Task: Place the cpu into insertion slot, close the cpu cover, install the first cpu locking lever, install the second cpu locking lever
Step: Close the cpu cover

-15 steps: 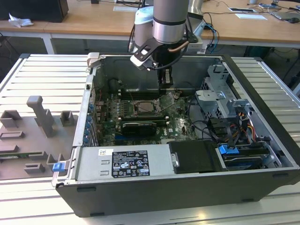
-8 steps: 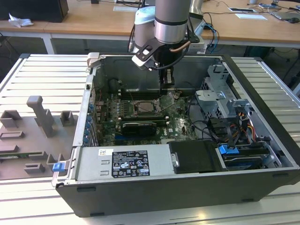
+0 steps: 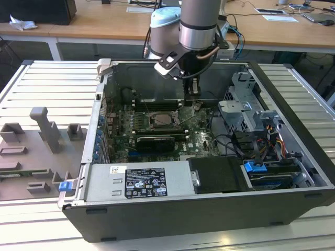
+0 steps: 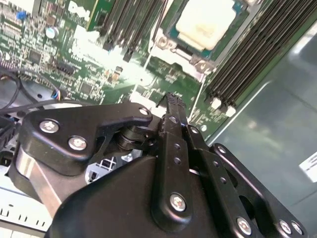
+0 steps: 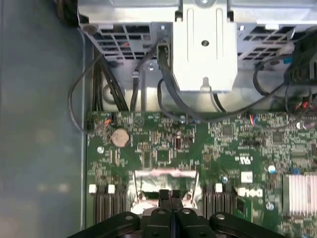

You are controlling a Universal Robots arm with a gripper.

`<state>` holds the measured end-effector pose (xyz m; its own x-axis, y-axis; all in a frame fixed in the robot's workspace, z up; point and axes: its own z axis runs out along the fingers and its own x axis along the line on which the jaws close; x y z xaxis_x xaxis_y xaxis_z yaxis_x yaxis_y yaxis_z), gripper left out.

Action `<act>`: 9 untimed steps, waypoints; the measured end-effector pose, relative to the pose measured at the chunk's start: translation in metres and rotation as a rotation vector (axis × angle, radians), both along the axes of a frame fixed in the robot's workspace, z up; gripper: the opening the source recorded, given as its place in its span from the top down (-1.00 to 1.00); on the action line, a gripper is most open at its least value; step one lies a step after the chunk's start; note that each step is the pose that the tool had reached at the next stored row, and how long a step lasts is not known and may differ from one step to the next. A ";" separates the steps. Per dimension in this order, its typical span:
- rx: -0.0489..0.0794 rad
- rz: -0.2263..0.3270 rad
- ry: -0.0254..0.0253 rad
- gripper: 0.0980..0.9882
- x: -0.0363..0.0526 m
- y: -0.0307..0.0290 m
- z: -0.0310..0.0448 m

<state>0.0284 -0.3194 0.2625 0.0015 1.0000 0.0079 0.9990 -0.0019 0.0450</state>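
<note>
The cpu (image 4: 204, 22), with a pale silvery top, lies in the insertion slot (image 3: 165, 120) on the green board. The cpu cover (image 4: 171, 48), a silvery frame, lies flat around it. A thin metal lever (image 4: 197, 101) runs past the socket corner nearest my fingers; whether it is latched I cannot tell. My gripper (image 3: 192, 101) hangs just above the board at the socket's edge, on the exterior view's right. Its black fingers (image 5: 171, 196) are pressed together with nothing between them, and they show in both wrist views, shut (image 4: 171, 101).
Long black memory slots (image 4: 247, 54) flank the socket. A silver drive cage (image 3: 241, 107) with bundled cables (image 3: 230, 141) stands on the exterior view's right, and a power supply box (image 3: 138, 180) sits at the case front. Grey fixtures (image 3: 44, 130) rest on the table outside.
</note>
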 end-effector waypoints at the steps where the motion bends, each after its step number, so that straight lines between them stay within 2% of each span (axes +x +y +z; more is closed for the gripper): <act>1: 0.000 0.000 -0.0001 0.98 0.0014 0.0000 -0.0005; 9: 0.000 0.003 0.0009 0.98 0.0206 0.0014 -0.0043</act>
<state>0.0491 -0.3180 0.2582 -0.0016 1.0000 0.0078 0.9990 0.0012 0.0441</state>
